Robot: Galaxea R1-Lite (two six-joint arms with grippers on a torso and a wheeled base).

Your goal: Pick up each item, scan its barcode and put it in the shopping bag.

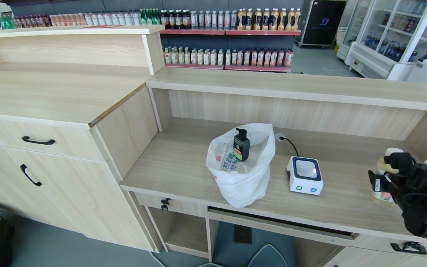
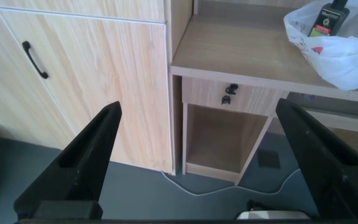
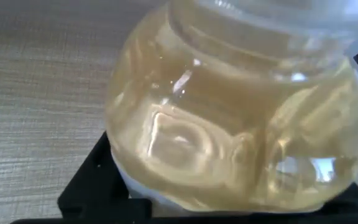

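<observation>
Head view puts my right gripper [image 1: 386,175] at the right end of the lower counter [image 1: 184,163], closing around a clear bottle [image 1: 381,165] of yellowish liquid with a white cap. The bottle is upright, and I cannot tell whether its base rests on the wood or sits just above it. In the right wrist view the bottle's rounded body sits close between the black fingers [image 3: 89,183].

The white shopping bag [image 1: 250,181] stands open mid-counter with a dark pump bottle [image 1: 241,146] upright inside. Just beside the bag, on the side nearer my right arm, is the white barcode scanner [image 1: 304,175], its cable running to the back wall.

My left gripper [image 2: 197,106] hangs released, fingers spread wide, low in front of the cabinet door [image 2: 92,81].
</observation>
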